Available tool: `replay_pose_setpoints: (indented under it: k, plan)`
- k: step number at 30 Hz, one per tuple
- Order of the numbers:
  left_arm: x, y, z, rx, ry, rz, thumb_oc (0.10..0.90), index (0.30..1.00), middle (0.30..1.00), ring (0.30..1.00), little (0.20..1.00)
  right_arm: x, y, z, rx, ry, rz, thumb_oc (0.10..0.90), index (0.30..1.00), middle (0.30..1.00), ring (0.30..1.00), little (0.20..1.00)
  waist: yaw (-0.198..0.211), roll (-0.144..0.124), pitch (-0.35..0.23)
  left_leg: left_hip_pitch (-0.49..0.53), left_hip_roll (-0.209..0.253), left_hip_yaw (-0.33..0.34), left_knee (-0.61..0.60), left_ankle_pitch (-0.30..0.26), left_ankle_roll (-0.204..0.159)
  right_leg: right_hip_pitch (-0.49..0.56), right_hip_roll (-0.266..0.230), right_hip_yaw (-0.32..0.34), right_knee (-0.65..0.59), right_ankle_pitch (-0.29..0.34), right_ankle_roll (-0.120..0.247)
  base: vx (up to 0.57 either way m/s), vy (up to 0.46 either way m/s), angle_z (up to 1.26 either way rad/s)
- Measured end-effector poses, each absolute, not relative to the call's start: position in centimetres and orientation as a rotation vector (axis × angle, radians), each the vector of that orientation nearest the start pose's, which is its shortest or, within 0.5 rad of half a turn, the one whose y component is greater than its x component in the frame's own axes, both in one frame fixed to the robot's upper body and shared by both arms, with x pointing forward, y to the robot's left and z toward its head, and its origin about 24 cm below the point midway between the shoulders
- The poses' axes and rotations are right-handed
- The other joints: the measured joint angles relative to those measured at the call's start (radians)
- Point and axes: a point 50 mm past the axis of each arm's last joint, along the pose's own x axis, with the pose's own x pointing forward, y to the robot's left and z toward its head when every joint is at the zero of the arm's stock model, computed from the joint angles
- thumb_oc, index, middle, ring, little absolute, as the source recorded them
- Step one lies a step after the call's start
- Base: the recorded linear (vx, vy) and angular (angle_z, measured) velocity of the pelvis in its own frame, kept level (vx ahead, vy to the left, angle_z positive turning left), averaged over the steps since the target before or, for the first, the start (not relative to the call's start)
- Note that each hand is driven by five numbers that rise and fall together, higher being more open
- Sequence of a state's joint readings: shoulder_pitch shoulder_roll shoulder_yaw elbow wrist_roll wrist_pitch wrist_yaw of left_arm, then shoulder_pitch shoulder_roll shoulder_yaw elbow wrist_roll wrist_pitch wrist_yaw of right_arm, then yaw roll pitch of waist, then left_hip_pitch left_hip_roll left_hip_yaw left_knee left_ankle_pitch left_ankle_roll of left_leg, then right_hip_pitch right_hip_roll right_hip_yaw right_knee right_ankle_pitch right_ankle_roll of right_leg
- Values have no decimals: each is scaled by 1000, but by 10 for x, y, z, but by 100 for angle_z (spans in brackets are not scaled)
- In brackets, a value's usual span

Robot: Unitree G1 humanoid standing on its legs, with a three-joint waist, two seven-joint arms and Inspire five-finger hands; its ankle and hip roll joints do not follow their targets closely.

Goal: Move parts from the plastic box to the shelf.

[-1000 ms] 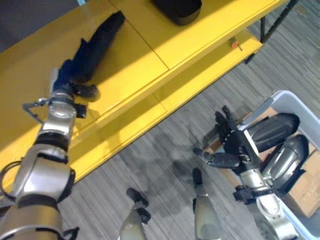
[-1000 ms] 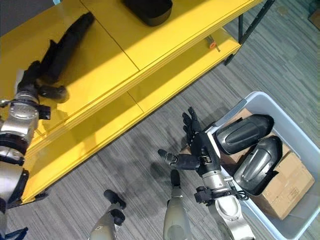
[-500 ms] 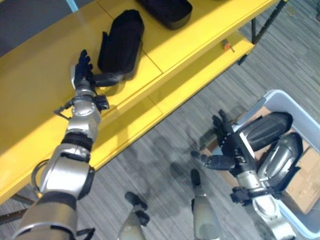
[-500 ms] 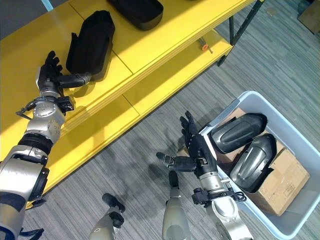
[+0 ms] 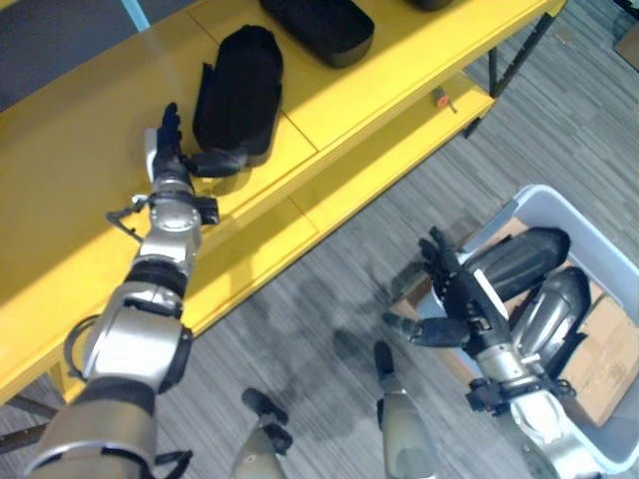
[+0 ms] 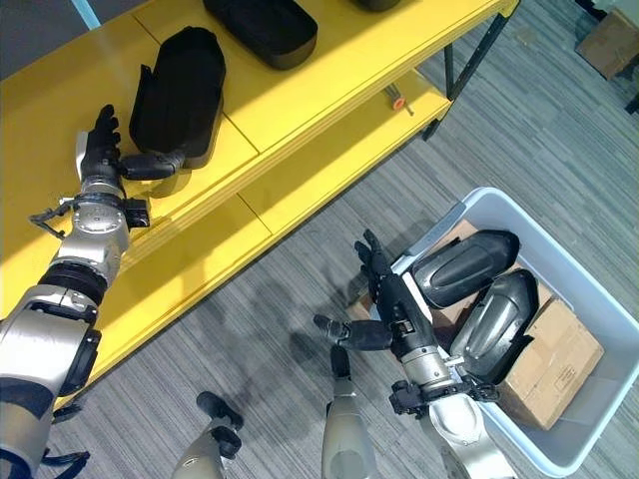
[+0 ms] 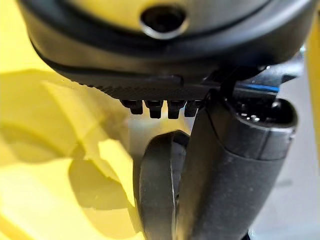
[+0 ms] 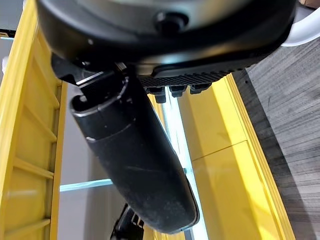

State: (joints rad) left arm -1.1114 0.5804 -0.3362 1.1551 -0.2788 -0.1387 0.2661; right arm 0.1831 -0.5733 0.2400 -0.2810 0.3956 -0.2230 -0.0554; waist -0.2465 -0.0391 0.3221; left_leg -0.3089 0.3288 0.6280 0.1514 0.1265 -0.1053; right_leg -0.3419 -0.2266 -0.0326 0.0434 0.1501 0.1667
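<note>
On the yellow shelf [image 6: 300, 110] lie 3 black parts [image 6: 182, 92], the nearest touched by the open left hand's [image 6: 100, 150] thumb. Beside it, the plastic box [image 6: 589, 399] holds 2 more parts [image 6: 464, 264]; the right hand [image 6: 384, 304] hovers spread, empty.

Grey striped carpet [image 6: 250, 329] underfoot. Long yellow shelf [image 6: 329, 60] with a lower tier [image 6: 300, 170], on dark legs [image 6: 477, 45], brightly lit across the top. Cardboard box [image 6: 607, 22] at the far corner.
</note>
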Motion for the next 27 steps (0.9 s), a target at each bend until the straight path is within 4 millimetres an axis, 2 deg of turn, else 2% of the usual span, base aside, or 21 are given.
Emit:
replay_pose_setpoints:
  k: [2,3,5,6,9,12,13,17,23,27]
  plan:
    - [407,253,205,581,-160,355,900,1000,1000,1000,1000,208,-181,82,-82,-178,262,900,1000,1000,1000,1000,4,1,0,0,0,-1,0,0,0,1,0,0,0,0,0,-7,-19,0]
    - [405,249,204,777,-195,345,900,1000,1000,1000,1000,207,-183,82,-92,-176,263,900,1000,1000,1000,1000,6,4,1,-2,0,-1,0,0,0,1,1,-2,-1,0,-1,-15,-42,0]
    - [400,250,207,885,-242,333,900,1000,1000,1000,1000,206,-186,82,-98,-176,258,900,1000,1000,1000,1000,8,11,5,-3,-1,-4,-1,1,0,4,1,-4,-4,1,-1,-9,-27,3]
    - [393,251,204,1029,-272,296,900,1000,1000,1000,1000,206,-189,83,-104,-182,248,900,1000,1000,1000,1000,6,23,12,-5,-1,-6,-2,1,1,4,1,-8,-6,1,0,-3,-7,6]
    - [377,252,181,1154,-282,235,900,1000,1000,1000,1000,206,-193,86,-111,-196,233,900,1000,1000,1000,1000,33,53,32,-3,-5,-14,-4,7,9,14,0,-15,-6,1,4,1,3,7]
    - [353,252,173,1347,-384,182,900,1000,1000,1000,1000,208,-196,93,-126,-235,226,900,1000,1000,1000,1000,38,57,68,-2,-14,-25,-17,17,11,19,-5,-29,-7,-2,6,6,21,12]
    - [350,251,171,1375,-402,175,900,1000,1000,1000,1000,209,-197,94,-131,-240,222,900,1000,1000,1000,1000,53,58,74,-2,-18,-27,-19,17,12,21,-8,-29,-4,-4,6,11,33,7]
    - [335,262,167,1408,-411,196,900,1000,1000,1000,1000,210,-199,97,-142,-255,223,900,1000,1000,1000,1000,64,51,79,0,-21,-27,-19,16,13,23,-10,-30,-5,-7,8,0,0,0]
    - [331,266,184,1596,-485,187,900,1000,1000,1000,1000,209,-201,97,-148,-255,212,900,1000,1000,1000,1000,56,48,83,11,-22,-23,-26,16,13,27,-10,-29,-8,-7,9,1,4,-1]
    - [332,261,191,1654,-529,183,900,1000,1000,1000,1000,209,-202,97,-150,-252,209,900,1000,1000,1000,1000,57,49,83,15,-22,-20,-28,16,12,30,-9,-28,-10,-7,9,1,2,-1]
